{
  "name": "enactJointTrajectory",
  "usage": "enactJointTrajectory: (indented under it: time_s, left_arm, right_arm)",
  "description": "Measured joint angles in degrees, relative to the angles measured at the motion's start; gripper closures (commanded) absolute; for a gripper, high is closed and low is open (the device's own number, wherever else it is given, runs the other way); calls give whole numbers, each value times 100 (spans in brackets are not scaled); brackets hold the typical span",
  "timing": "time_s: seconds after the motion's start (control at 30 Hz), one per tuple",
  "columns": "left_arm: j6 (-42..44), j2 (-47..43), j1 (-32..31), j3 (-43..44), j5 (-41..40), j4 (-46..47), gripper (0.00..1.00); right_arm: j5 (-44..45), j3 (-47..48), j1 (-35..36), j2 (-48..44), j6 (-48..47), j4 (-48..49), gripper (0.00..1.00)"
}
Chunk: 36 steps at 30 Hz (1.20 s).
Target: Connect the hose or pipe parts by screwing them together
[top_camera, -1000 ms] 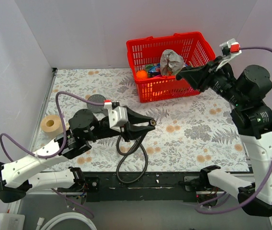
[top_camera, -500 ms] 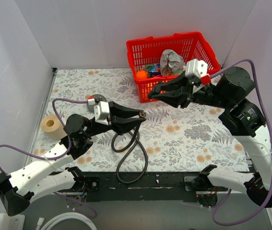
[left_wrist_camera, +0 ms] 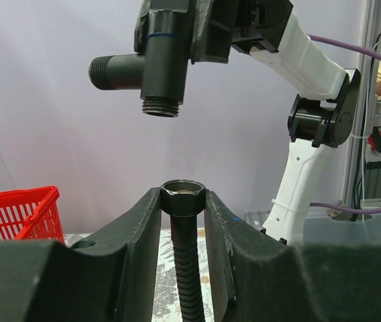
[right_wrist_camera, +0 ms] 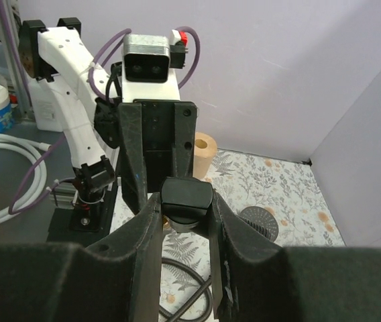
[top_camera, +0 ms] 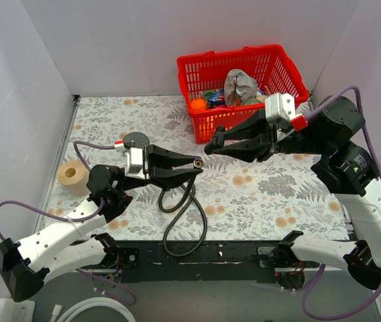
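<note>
My left gripper (top_camera: 197, 165) is shut on the hex nut (left_wrist_camera: 183, 195) at the end of the black ribbed hose (left_wrist_camera: 186, 268), which it holds upright. The rest of the hose lies looped (top_camera: 185, 228) on the table. My right gripper (top_camera: 210, 147) is shut on a black pipe fitting (left_wrist_camera: 158, 64) with threaded ends. One threaded end points down, a short gap above the nut. In the right wrist view the fitting (right_wrist_camera: 186, 198) sits between the pads, over the left gripper. The grey shower head disc (top_camera: 135, 139) lies on the table behind the left arm.
A red basket (top_camera: 244, 84) with mixed items stands at the back, right of centre. A tape roll (top_camera: 72, 176) sits near the left wall. A white corrugated hose (top_camera: 100, 311) lies off the table at the front left. Purple cables trail from both arms.
The right arm has swung from the basket to the middle and brought the fitting over the hose nut. The left gripper has drawn back left with the hose end.
</note>
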Motion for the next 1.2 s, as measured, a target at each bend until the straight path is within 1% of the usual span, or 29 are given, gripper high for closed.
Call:
enactJointTrajectory:
  time_s: [0.5,1.2]
  left_arm:
    - [-170,190,4,20,50,28,100]
    - [-98,212,4,470,267,-643,100]
  right_arm:
    - [-319,-323,98,35,387,133,99]
    - [-278,-409,114,76,544,-57,99]
